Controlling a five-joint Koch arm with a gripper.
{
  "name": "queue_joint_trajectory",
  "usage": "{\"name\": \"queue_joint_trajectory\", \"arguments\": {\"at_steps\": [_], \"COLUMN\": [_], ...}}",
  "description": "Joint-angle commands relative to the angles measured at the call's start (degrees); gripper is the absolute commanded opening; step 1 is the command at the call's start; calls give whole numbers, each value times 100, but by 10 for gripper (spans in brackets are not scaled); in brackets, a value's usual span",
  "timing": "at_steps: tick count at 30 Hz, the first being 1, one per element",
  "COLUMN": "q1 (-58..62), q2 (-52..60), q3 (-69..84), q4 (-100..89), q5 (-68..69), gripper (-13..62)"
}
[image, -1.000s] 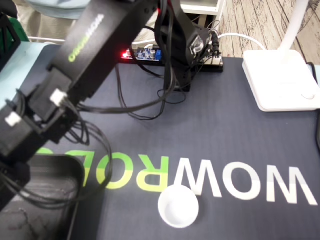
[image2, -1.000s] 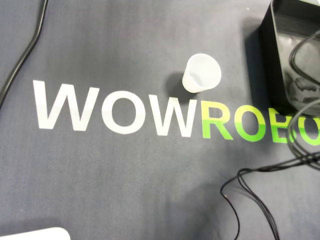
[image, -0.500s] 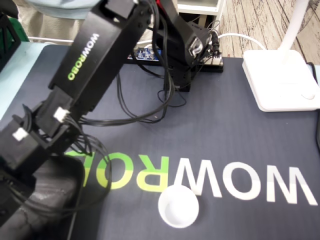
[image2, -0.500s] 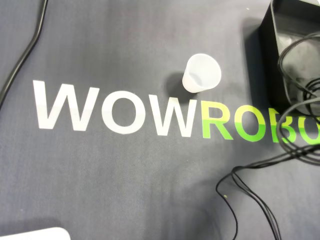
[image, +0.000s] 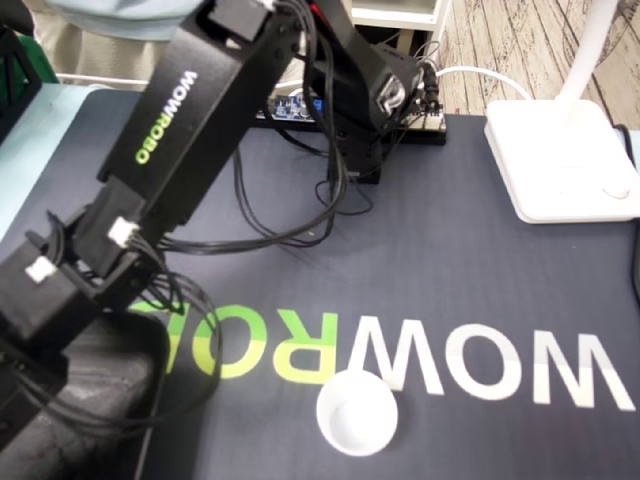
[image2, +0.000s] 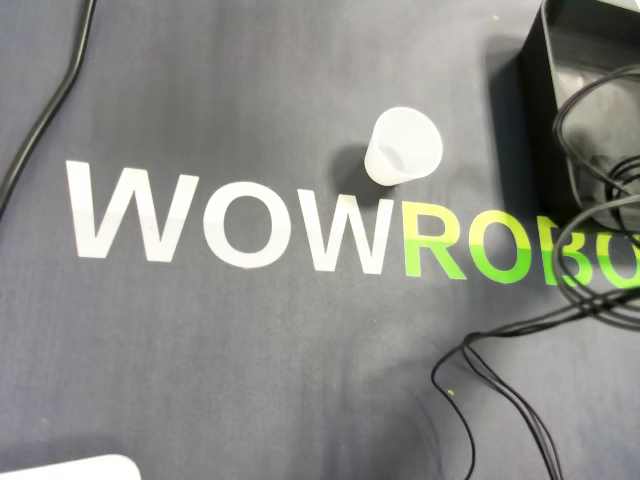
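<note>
We locate the white cup (image: 357, 412) upright on the mat (image: 450, 270) (where W meets R), well apart from the arm (image: 185, 120). The arm reaches over the black bin (image2: 530, 110). The gripper is outside both views, so we cannot tell its state.

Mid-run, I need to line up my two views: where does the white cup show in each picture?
Fixed view: white cup at bottom centre, just below the upside-down lettering, under where the white W meets the green R.
Overhead view: upper centre-right, just above the lettering, left of the black bin.
Shared landmark: the join of W and green R in WOWROBO.
</note>
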Motion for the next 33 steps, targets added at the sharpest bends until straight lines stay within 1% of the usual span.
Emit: {"name": "queue_joint_trajectory", "arguments": {"at_steps": [1,4,10,12,17,21,28,33], "q1": [-88,-334,-782,-949,-1529,-2206,-3542,-3981], "q2": [562,1178,2013,2355,3340,3955,4386,4289], "q3": [-492,-448,62,360,1099,1925,3032,3498], "q4": [-554,-501,-475,-431,422,457,413,413], "q5": [-439,-1881,-4887,-5722,-7603,-9044,-11057,-12375], "gripper": [59,60,60,60,60,60,60,59]}}
